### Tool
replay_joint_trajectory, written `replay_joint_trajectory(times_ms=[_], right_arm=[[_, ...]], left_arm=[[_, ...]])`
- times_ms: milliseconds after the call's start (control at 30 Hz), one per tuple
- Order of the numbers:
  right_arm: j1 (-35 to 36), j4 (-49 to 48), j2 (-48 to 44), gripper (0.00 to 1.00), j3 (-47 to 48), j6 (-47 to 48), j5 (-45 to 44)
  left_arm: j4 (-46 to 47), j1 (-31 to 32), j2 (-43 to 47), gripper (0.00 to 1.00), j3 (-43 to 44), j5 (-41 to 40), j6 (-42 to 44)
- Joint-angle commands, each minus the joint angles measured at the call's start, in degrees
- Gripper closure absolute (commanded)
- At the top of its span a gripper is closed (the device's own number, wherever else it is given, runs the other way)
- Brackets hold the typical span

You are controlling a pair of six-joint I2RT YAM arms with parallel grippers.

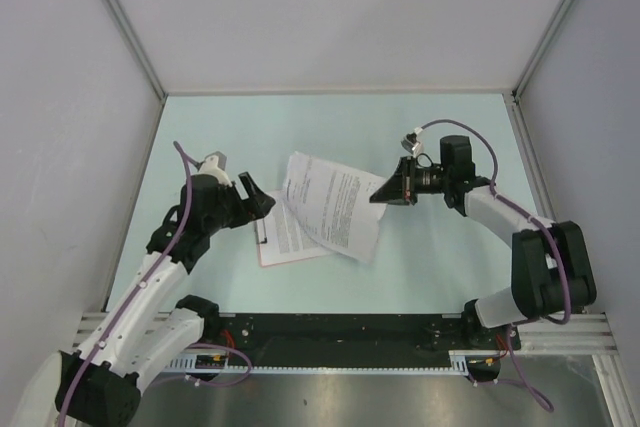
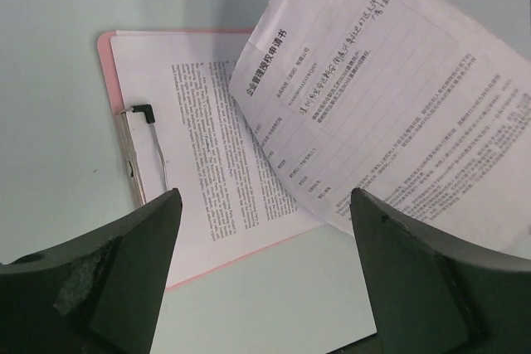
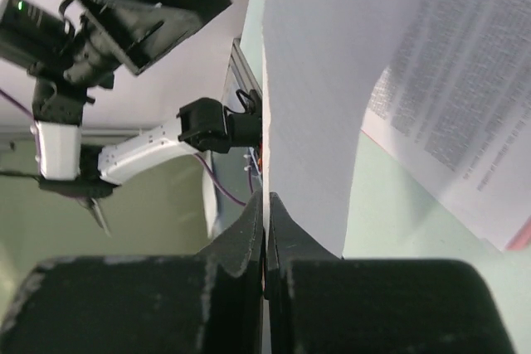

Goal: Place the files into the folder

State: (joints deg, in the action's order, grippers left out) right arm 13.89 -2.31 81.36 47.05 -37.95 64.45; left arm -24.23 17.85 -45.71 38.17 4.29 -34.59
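The pink folder (image 1: pixel 268 259) lies flat on the table with one printed sheet (image 1: pixel 292 232) on it. In the left wrist view the folder (image 2: pixel 105 60) shows its metal clip (image 2: pixel 137 147) at the left edge, and the sheet (image 2: pixel 199 147) lies on it. My right gripper (image 1: pixel 381 193) is shut on the edge of a second printed sheet (image 1: pixel 335 205) and holds it tilted above the folder; this sheet also shows in the right wrist view (image 3: pixel 323 97) and the left wrist view (image 2: pixel 390 105). My left gripper (image 1: pixel 258 195) is open and empty beside the folder's clip end.
White walls enclose the pale green table (image 1: pixel 330 132) on three sides. A black rail (image 1: pixel 340 342) with both arm bases runs along the near edge. The left arm (image 3: pixel 124 22) shows in the right wrist view beyond the held sheet.
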Motion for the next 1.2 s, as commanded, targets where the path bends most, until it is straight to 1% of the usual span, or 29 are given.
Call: replay_joint_trajectory(times_ms=[0,100,167,233,267,300,367,433,467,500,667,733,767,800,867,933,967,1000,1067,1100,1133,1167], right_arm=[[-4.04,-4.52,4.68,1.00,-2.57,-4.74,4.55],[-6.41,-1.58,7.74,1.00,-2.57,-2.66,3.58],[-7.21,0.45,9.86,1.00,-2.57,0.59,3.67],[-9.49,8.16,11.44,1.00,-2.14,4.62,-0.97],[-10.28,10.89,11.80,1.00,-1.61,9.17,-3.69],[-10.98,16.84,12.06,1.00,-0.91,11.30,-10.41],[-11.96,20.49,13.03,1.00,0.67,16.31,-14.68],[-12.22,23.03,14.78,1.00,1.73,18.78,-16.62],[-12.13,24.96,17.14,1.00,2.95,21.23,-19.33],[-11.96,26.29,17.95,1.00,4.09,21.86,-19.53],[-8.28,26.12,20.15,1.00,8.40,24.94,-19.79],[-6.08,27.96,20.33,1.00,12.09,29.15,-23.64],[-3.63,30.49,20.68,1.00,13.76,30.82,-28.80],[-2.65,31.65,22.33,1.00,15.25,34.14,-30.59],[-0.72,34.46,25.06,1.00,20.00,36.01,-33.58],[0.87,33.25,26.56,1.00,22.20,37.77,-35.43],[1.66,32.98,26.83,1.00,22.91,39.43,-38.23],[3.15,32.72,27.35,1.00,23.61,40.32,-39.12],[3.86,32.63,27.97,1.00,25.63,41.99,-41.41],[3.95,32.72,28.32,0.99,26.33,42.17,-41.85],[3.78,32.72,28.93,0.94,26.86,40.78,-43.25],[3.25,32.54,29.29,0.81,27.74,38.77,-45.18]], left_arm=[[3.66,-0.53,-1.13,0.12,-0.38,2.03,-0.22],[3.92,-0.71,-1.57,0.12,-0.20,1.86,0.92],[4.19,-0.79,-2.27,0.12,-0.20,1.94,1.45],[4.63,-1.15,-2.97,0.12,-0.29,2.64,1.72],[4.98,-1.23,-3.15,0.12,-0.55,2.91,1.72],[5.68,-1.32,-3.33,0.12,-0.73,3.17,1.72],[6.30,-1.41,-4.03,0.12,-1.08,3.96,1.72],[7.26,-1.50,-4.73,0.12,-1.43,4.58,1.72],[7.53,-1.50,-5.52,0.12,-1.52,5.45,1.63],[8.23,-1.59,-5.87,0.12,-1.61,5.72,1.54],[9.46,-1.59,-7.46,0.12,-1.70,7.22,1.37],[9.55,-1.59,-7.37,0.13,-2.05,7.31,1.63],[9.72,-1.59,-7.37,0.13,-2.14,7.31,1.72],[9.73,-1.59,-7.46,0.13,-2.31,7.65,1.89],[9.99,-1.59,-7.46,0.13,-2.75,8.44,1.72],[9.99,-1.59,-7.46,0.14,-3.02,9.33,1.54],[10.08,-1.59,-7.29,0.14,-3.19,9.50,1.54],[9.99,-1.59,-7.11,0.14,-3.54,9.59,1.63],[9.90,-1.59,-6.67,0.14,-3.98,9.24,1.80],[9.73,-1.59,-6.67,0.14,-4.24,9.15,2.15],[9.55,-1.59,-6.76,0.14,-4.33,9.07,2.24],[9.38,-1.59,-6.84,0.13,-4.34,9.15,2.33]])
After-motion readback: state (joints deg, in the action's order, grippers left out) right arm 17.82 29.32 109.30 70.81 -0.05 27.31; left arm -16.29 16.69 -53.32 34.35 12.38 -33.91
